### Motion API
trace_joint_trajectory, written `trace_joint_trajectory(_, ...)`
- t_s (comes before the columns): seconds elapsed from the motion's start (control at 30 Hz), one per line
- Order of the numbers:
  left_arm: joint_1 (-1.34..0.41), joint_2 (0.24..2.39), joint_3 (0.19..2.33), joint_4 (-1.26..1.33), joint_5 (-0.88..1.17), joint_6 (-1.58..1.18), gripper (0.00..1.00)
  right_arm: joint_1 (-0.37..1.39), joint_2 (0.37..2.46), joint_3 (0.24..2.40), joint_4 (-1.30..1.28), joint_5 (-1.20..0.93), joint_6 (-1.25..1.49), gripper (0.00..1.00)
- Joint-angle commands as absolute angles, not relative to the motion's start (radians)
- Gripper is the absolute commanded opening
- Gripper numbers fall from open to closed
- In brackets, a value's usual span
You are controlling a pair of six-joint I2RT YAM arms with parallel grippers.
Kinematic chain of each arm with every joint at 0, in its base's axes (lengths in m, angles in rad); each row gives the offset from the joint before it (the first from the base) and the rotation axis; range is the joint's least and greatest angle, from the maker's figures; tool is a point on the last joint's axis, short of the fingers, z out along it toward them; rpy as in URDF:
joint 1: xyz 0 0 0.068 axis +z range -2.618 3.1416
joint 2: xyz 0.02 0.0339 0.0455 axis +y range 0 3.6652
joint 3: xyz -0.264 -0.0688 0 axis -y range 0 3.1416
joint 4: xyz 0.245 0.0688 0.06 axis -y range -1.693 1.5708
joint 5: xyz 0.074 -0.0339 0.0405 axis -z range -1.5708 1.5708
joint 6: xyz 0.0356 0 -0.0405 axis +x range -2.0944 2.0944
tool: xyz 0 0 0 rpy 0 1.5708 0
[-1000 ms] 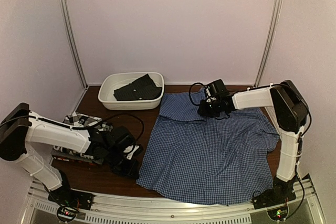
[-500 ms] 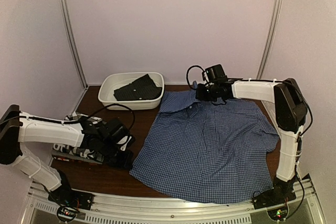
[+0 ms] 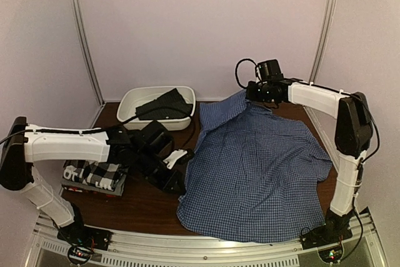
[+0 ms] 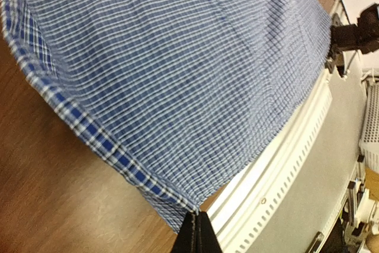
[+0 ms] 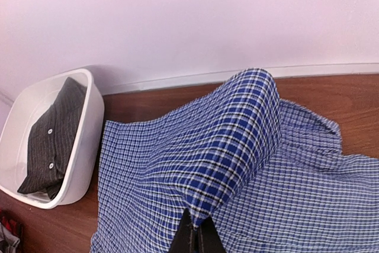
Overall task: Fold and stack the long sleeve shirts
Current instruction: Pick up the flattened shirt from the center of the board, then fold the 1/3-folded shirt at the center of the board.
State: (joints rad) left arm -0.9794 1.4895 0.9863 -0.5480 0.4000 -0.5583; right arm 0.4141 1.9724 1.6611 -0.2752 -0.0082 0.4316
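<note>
The blue-and-white check shirt [image 3: 256, 167] lies spread over the right half of the table. My left gripper [image 3: 177, 184] is shut on its near left hem corner, seen in the left wrist view [image 4: 197, 222], and holds it a little above the wood. My right gripper [image 3: 253, 94] is shut on the shirt's left shoulder at the back, seen in the right wrist view [image 5: 198, 234], and lifts it into a ridge. The folded black-and-white plaid shirt [image 3: 94, 175] lies at the left. A dark grey folded shirt [image 3: 164, 105] sits in the white basin [image 3: 132, 99].
The white oval basin stands at the back left by the wall and also shows in the right wrist view [image 5: 83, 146]. The metal front rail [image 4: 284, 164] runs along the table's near edge. Brown tabletop [image 3: 134, 204] shows between the plaid stack and the check shirt.
My left gripper has moved right and up, dragging the shirt's left hem inward. My right gripper has risen toward the back wall, lifting the shirt's left shoulder. The plaid stack is now uncovered.
</note>
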Motion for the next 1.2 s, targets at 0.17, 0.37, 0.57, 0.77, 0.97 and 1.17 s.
trace_joint_trajectory(0.17,-1.058,1.679,1.199,-0.552,0.655,-0.393,0.0,0.295,1.755,1.569,-0.279,0.118,0.367,0.0)
trace_joint_trajectory(0.37,-1.103,1.799,1.314,-0.551,0.718,-0.367,0.0,0.249,1.67,1.485,-0.278,0.128,0.349,0.0)
trace_joint_trajectory(0.57,-1.138,1.88,1.382,-0.551,0.751,-0.365,0.0,0.246,1.653,1.461,-0.286,0.124,0.331,0.0)
trace_joint_trajectory(0.77,-1.158,1.929,1.453,-0.552,0.78,-0.368,0.0,0.246,1.659,1.458,-0.292,0.117,0.33,0.0)
trace_joint_trajectory(0.97,-1.169,1.985,1.48,-0.551,0.808,-0.365,0.0,0.246,1.658,1.458,-0.315,0.112,0.324,0.0)
trace_joint_trajectory(1.17,-1.178,2.057,1.532,-0.551,0.828,-0.367,0.0,0.249,1.635,1.416,-0.313,0.1,0.324,0.0)
